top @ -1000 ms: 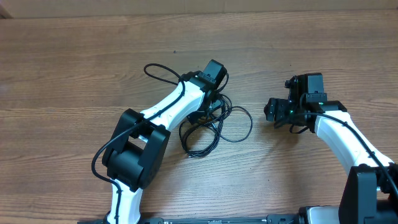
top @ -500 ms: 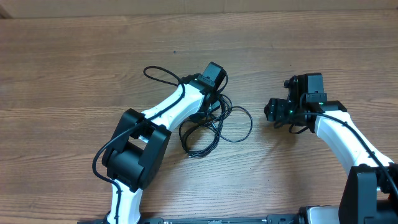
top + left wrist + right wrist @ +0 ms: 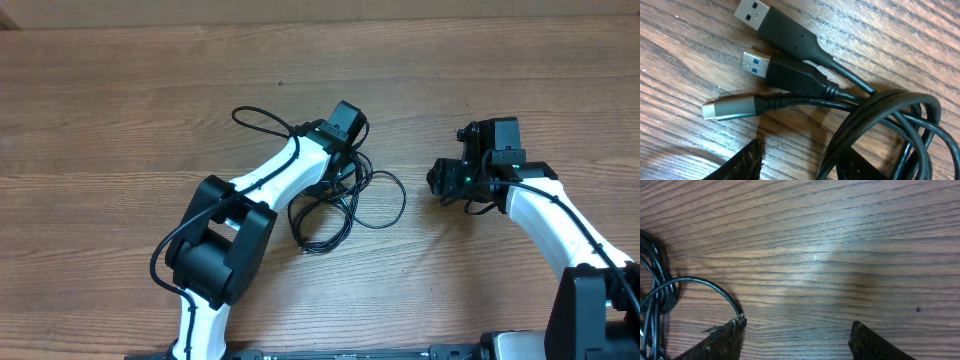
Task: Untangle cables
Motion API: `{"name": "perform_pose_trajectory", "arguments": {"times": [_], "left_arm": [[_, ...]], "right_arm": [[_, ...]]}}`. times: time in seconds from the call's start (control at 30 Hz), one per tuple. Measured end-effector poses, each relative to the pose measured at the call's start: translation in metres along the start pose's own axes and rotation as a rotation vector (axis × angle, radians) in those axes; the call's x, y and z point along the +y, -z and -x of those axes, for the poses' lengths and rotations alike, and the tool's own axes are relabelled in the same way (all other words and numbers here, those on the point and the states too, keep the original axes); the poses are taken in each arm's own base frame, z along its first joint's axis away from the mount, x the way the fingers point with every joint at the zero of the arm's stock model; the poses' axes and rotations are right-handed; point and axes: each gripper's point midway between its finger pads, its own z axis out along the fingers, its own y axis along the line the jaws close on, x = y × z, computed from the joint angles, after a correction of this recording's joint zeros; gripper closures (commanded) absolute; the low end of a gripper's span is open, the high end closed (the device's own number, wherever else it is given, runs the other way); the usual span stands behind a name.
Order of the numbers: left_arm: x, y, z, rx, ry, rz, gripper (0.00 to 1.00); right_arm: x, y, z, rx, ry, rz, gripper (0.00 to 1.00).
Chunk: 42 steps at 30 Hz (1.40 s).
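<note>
Black cables (image 3: 852, 125) (blue-tongued USB plug (image 3: 782, 72))

A brown wooden table (image 3: 120, 120) carries a loose tangle of thin black cables (image 3: 350, 205) near its middle. Three of their plugs (image 3: 790, 75) lie side by side on the wood.

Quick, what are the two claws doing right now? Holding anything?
Left gripper: open, cables lying between its fingers, not clamped.
Right gripper: open, holding nothing.
</note>
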Motion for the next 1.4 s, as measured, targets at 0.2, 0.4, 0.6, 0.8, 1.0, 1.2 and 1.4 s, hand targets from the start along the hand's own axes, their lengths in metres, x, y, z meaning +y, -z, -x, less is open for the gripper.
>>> {"name": "perform_pose_trajectory", "arguments": {"times": [0.2, 0.4, 0.6, 0.8, 1.0, 1.2, 1.4], "left_arm": [[0.0, 0.0, -0.001, -0.036, -0.019, 0.016, 0.52], [0.001, 0.0, -0.002, -0.042, -0.024, 0.021, 0.53], [0.009, 0.0, -0.005, -0.028, -0.028, 0.053, 0.56], [0.013, 0.001, -0.008, -0.019, -0.031, 0.072, 0.62], [0.018, 0.001, -0.008, -0.018, -0.03, 0.091, 0.88], [0.018, 0.001, -0.008, -0.019, -0.019, 0.091, 0.96], [0.009, 0.0, -0.005, -0.029, -0.088, 0.055, 0.96]], "right_arm": [[0.003, 0.0, 0.001, -0.003, 0.001, 0.016, 0.33], [0.003, 0.0, 0.001, -0.003, 0.001, 0.018, 0.34], [0.003, 0.0, 0.001, -0.002, 0.001, 0.019, 0.34], [0.003, 0.0, 0.001, -0.003, 0.001, 0.02, 0.34], [0.005, 0.0, 0.001, -0.002, 0.001, 0.027, 0.34], [0.011, 0.0, 0.0, 0.005, 0.001, 0.065, 0.34], [0.022, 0.002, -0.008, 0.04, -0.004, 0.131, 0.36]]}}
